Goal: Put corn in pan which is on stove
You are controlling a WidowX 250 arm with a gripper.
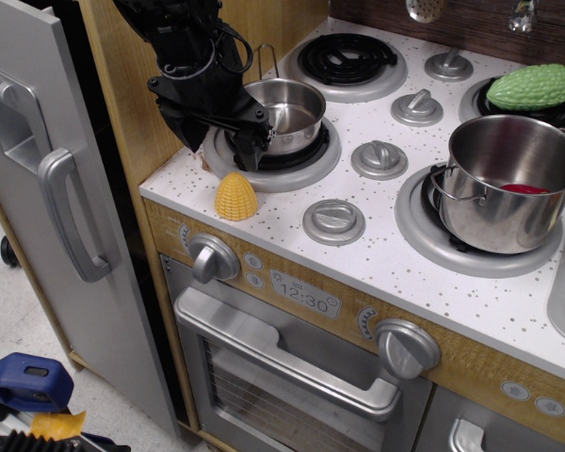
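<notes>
A yellow toy corn (235,197) stands upright on the white speckled stove top at its front left corner. A small silver pan (287,111) sits on the front left burner (306,165) just behind it. My black gripper (250,151) hangs over the left rim of that burner, against the pan's left side and just behind and above the corn. Its fingers point down, are wide apart and hold nothing. The arm covers the left part of the pan.
A large silver pot (508,179) with something red inside stands on the front right burner. A green bumpy toy vegetable (532,87) lies on the back right burner. Grey knobs (334,220) dot the stove top. A grey fridge door (47,188) stands to the left.
</notes>
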